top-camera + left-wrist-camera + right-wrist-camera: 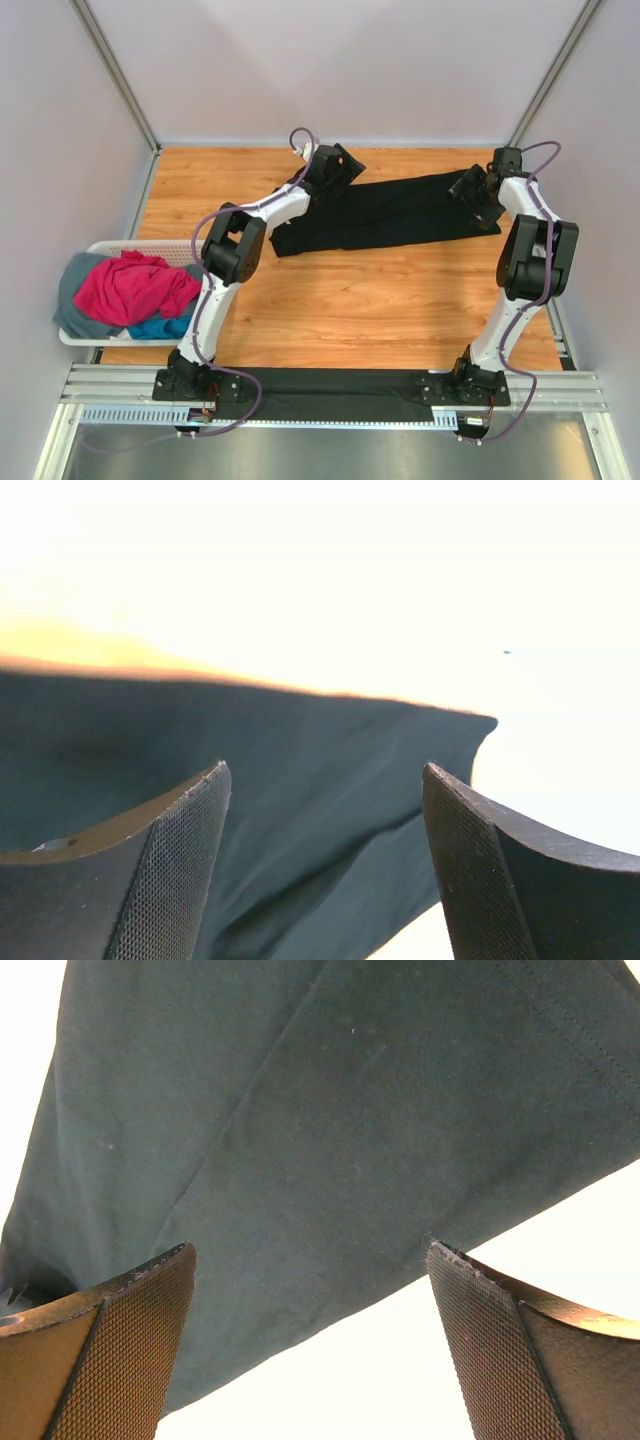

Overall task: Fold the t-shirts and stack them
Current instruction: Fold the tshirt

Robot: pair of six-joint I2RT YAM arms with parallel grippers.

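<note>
Your left gripper (325,772) hangs released at the black t-shirt's (400,212) ten o'clock edge; your right gripper (311,1250), likewise released, at three o'clock.

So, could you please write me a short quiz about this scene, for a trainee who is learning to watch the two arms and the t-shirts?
1. True or false: the black t-shirt lies inside the white basket.
2. Which colour of t-shirt lies on top of the pile in the basket? A grey, B pink, C blue.
3. Fill in the missing word: the left hand and the right hand are both ___ above the black cloth.

Key:
1. False; it lies spread on the table.
2. B, the pink t-shirt.
3. open
</note>
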